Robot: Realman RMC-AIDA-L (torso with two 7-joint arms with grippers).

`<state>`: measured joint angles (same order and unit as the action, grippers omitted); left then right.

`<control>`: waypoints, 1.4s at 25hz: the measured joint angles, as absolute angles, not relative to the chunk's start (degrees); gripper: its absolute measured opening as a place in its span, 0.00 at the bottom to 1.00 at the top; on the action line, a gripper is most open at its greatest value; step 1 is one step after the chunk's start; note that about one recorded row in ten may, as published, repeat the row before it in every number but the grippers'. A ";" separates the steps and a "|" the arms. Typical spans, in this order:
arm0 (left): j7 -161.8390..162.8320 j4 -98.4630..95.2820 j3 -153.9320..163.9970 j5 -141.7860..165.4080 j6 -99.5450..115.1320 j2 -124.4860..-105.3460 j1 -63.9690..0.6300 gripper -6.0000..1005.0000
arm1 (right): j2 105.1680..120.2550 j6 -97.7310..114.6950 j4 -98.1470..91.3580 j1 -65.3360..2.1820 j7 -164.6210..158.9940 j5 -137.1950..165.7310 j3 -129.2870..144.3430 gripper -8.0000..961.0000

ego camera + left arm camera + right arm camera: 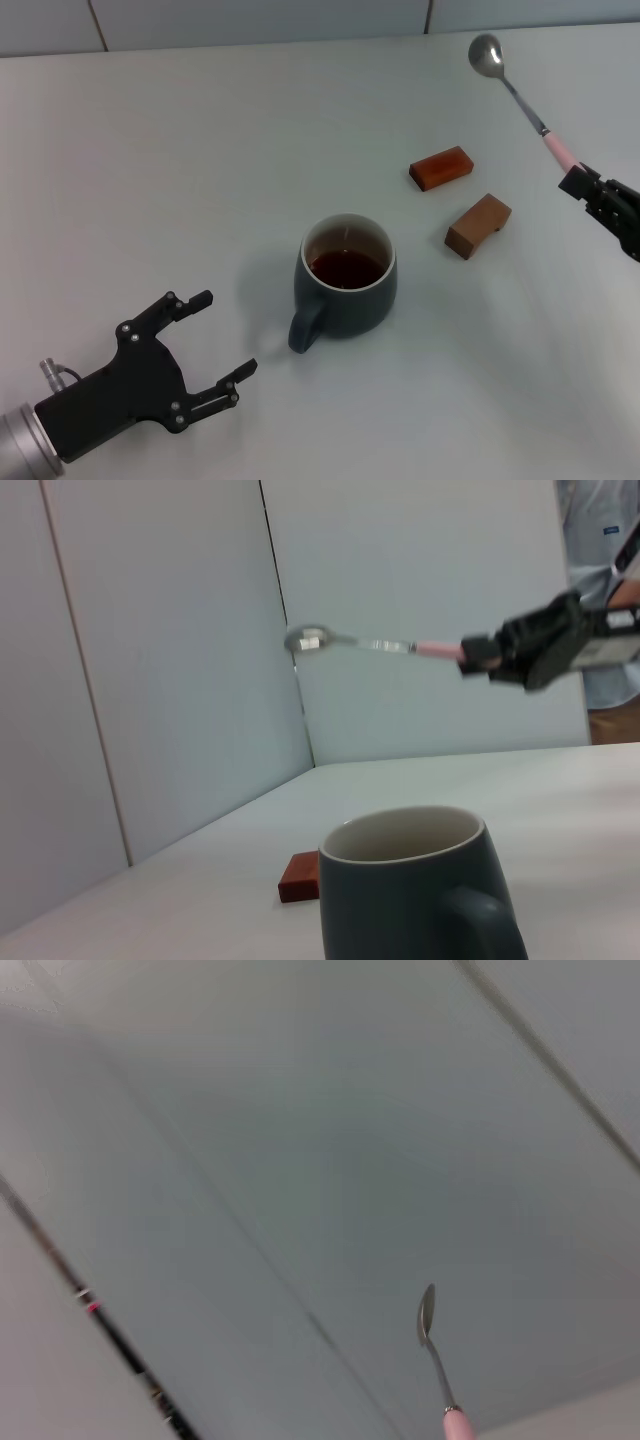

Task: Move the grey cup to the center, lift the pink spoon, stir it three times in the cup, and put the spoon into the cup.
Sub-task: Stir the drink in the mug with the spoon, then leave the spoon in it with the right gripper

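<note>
The grey cup (345, 282) stands upright at the table's middle, dark liquid inside, its handle toward the front left; it also shows close in the left wrist view (415, 885). My right gripper (580, 182) is at the right edge, raised above the table, shut on the pink handle of the pink spoon (520, 100). The spoon points up and away, its silver bowl high, well right of and above the cup. It shows in the left wrist view (365, 643) and right wrist view (436, 1356). My left gripper (225, 335) is open and empty, front left of the cup's handle.
Two reddish-brown wooden blocks lie right of the cup: one (441, 167) farther back, one (478, 225) nearer; one block (300, 877) shows beside the cup in the left wrist view. Pale wall panels stand behind the table. A person stands at the far right (605, 610).
</note>
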<state>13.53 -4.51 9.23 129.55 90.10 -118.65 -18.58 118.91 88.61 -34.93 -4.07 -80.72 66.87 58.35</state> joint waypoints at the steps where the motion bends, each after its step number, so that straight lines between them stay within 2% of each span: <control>1: 13.50 -4.50 9.23 129.56 90.07 -118.64 -18.68 0.84 | 118.99 88.31 -43.37 -2.96 -85.95 70.64 57.72 0.13; 4: 12.84 -4.48 9.23 129.55 90.05 -118.65 -18.81 0.84 | 119.01 87.75 -58.87 -2.91 -95.97 78.04 55.93 0.13; 5: 12.84 -4.48 9.23 129.55 90.05 -118.65 -18.81 0.84 | 119.01 87.75 -58.87 -2.91 -95.97 78.04 55.93 0.13; 6: 12.16 -4.48 9.23 129.55 90.03 -118.64 -18.82 0.84 | 119.00 87.71 -68.74 -3.78 -104.23 83.69 54.97 0.13; 7: 12.16 -4.48 9.23 129.55 90.03 -118.64 -18.82 0.84 | 119.00 87.71 -68.74 -3.78 -104.23 83.69 54.97 0.13; 10: 11.77 -4.49 9.23 129.55 90.00 -118.64 -18.77 0.84 | 118.70 88.68 -84.58 -6.92 -118.79 94.08 54.13 0.14; 11: 11.77 -4.47 9.23 129.54 90.00 -118.66 -18.77 0.84 | 118.06 90.79 -92.69 -10.05 -127.55 100.56 53.47 0.14; 12: 11.73 -4.48 9.18 129.49 90.00 -118.65 -18.75 0.84 | 118.06 90.79 -92.69 -10.05 -127.55 100.56 53.47 0.14; 15: 11.31 -4.49 9.02 129.20 89.98 -118.65 -18.69 0.84 | 115.63 97.57 -100.99 -17.44 -139.76 107.88 50.76 0.14; 16: 11.20 -4.49 9.01 129.15 89.98 -118.65 -18.67 0.84 | 113.19 103.34 -102.44 -23.03 -146.53 110.06 48.71 0.14; 17: 11.20 -4.49 9.01 129.15 89.98 -118.65 -18.67 0.84 | 113.19 103.34 -102.44 -23.03 -146.53 110.06 48.71 0.14; 20: 11.17 -4.62 9.12 129.11 89.47 -118.65 -18.75 0.84 | 109.96 110.00 -101.58 -30.45 -153.55 111.47 47.04 0.14; 21: 11.17 -4.67 9.16 129.12 89.26 -118.65 -18.81 0.84 | 108.52 113.64 -100.75 -34.97 -156.24 113.66 46.92 0.14; 22: 11.17 -4.67 9.16 129.12 89.26 -118.65 -18.81 0.84 | 108.52 113.64 -100.75 -34.97 -156.24 113.66 46.92 0.14; 26: 11.16 -4.70 9.23 129.13 88.97 -118.65 -19.03 0.84 | 107.13 120.34 -95.91 -44.69 -158.25 123.25 49.25 0.14; 28: 11.16 -4.70 9.23 129.13 88.97 -118.65 -19.03 0.84 | 106.58 120.53 -93.36 -46.73 -158.33 125.14 51.41 0.14; 35: 11.62 -4.55 9.23 129.46 88.86 -118.55 -20.24 0.84 | 106.49 121.63 -87.66 -52.89 -158.07 129.89 58.77 0.14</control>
